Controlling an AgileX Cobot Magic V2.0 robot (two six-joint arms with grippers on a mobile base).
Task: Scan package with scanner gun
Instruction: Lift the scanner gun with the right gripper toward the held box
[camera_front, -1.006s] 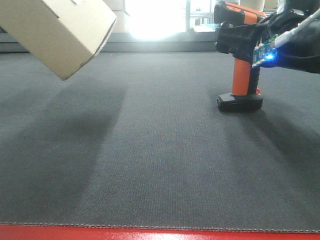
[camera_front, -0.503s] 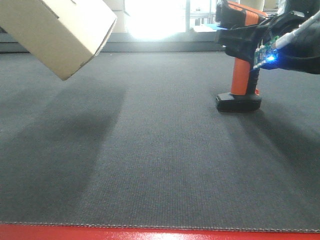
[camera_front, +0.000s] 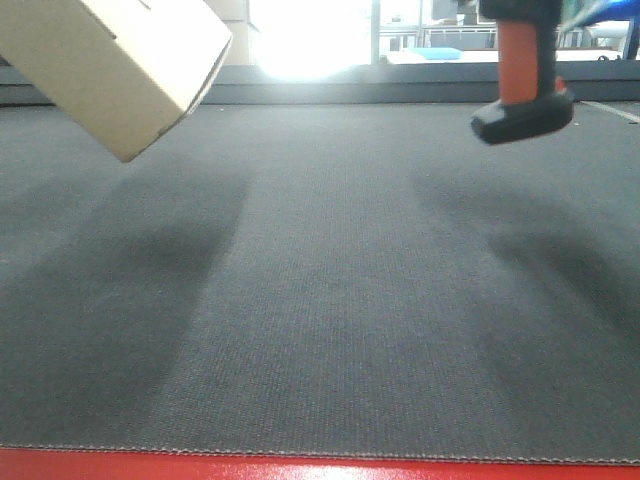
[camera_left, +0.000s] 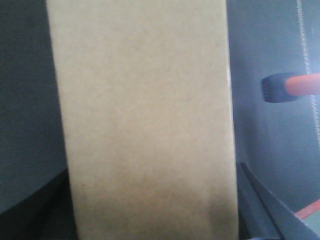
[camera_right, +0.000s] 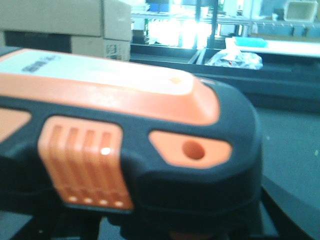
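Both items hang above the desk's (camera_front: 320, 300) far corners so we can aim one at the other. Left gripper (camera_left: 150, 215) pinches the tilted box (camera_front: 120, 60); right gripper (camera_right: 165, 225) clamps the scanner (camera_front: 524, 85).

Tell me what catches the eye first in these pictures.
A plain tan cardboard box hangs tilted in the air at the upper left of the front view, and fills the left wrist view. At the upper right, the black and orange pistol-shaped scanner gun hangs clear of the dark grey fabric mat, its flat foot off the surface.
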